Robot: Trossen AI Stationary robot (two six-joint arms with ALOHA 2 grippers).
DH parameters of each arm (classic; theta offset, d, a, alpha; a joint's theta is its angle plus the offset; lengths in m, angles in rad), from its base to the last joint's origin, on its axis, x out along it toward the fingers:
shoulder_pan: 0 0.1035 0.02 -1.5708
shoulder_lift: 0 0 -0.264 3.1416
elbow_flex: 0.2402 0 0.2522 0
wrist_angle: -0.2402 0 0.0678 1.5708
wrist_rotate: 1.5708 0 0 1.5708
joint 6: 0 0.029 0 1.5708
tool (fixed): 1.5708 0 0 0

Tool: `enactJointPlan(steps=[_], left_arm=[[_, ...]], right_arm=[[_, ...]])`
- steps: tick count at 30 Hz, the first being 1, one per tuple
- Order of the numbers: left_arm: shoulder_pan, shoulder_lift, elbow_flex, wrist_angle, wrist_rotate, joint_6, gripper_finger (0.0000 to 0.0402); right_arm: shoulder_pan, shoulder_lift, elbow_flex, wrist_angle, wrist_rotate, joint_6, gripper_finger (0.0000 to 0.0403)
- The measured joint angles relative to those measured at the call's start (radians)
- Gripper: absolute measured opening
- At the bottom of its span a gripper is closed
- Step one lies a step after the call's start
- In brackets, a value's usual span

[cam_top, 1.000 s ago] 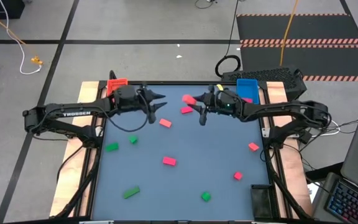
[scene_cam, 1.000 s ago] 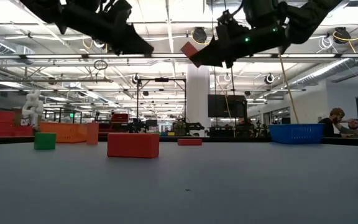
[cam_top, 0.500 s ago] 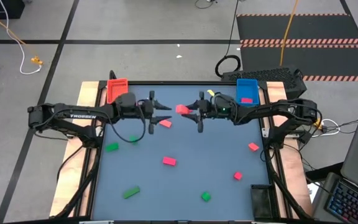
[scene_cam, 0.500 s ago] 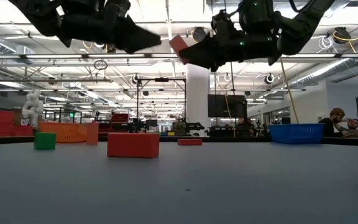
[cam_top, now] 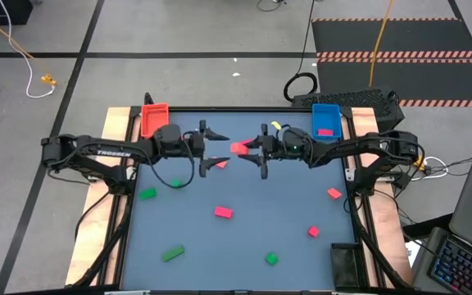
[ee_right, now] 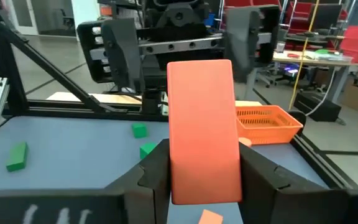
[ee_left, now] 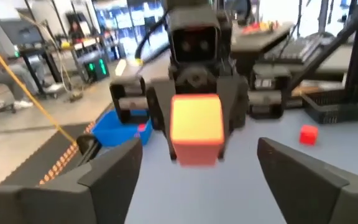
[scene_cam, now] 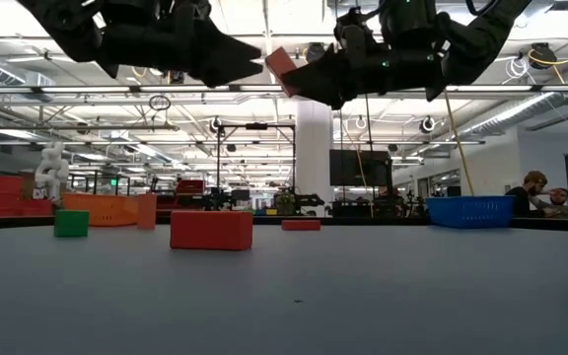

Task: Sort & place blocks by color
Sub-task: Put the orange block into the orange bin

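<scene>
A salmon-red block (cam_top: 238, 147) hangs high over the table's far middle, with my right gripper (cam_top: 247, 148) shut on it. My left gripper (cam_top: 218, 148) faces it from the left at the same height. It is open wide, and its fingers (ee_left: 114, 168) stand to either side of the block's free end (ee_left: 196, 124) without touching it. In the low view the block (scene_cam: 282, 67) shows well above the table between both grippers. Other red, pink and green blocks lie on the table. My right gripper pinches the block's two long sides (ee_right: 178, 177) between its two fingers, at the end nearest the wrist. The fingers lie level, coming from the table's right, along the block. The block sticks out past the fingertips toward my left gripper, clear of the table.
A red tray (cam_top: 154, 117) stands at the far left, a blue tray (cam_top: 326, 117) with a pink block at the far right, and a dark tray (cam_top: 344, 264) at the near right. Loose blocks include pink (cam_top: 224, 212), red (cam_top: 334, 193), green (cam_top: 147, 194) and green (cam_top: 272, 259).
Both grippers have come toward each other over the far middle and tipped level. My right gripper has carried the block toward the table's left. In the last half second my left gripper has opened wide in front of the block.
</scene>
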Motion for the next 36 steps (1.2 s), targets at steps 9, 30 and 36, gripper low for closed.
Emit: enactJointPlan(steps=[9,30,36], left_arm=[[-0.001,0.139,0.008,0.159,-0.001,-0.050,0.0335],[-0.051,0.141,0.008,0.223,-0.056,-0.102,0.0225],[-0.044,0.141,0.008,0.226,-0.067,-0.100,0.0130]], right_arm=[[0.000,0.004,0.000,-0.002,0.000,-0.002,0.0121],[0.000,0.004,0.000,-0.004,0.000,-0.014,0.0121],[0.000,0.004,0.000,-0.004,-0.008,0.020,0.0126]])
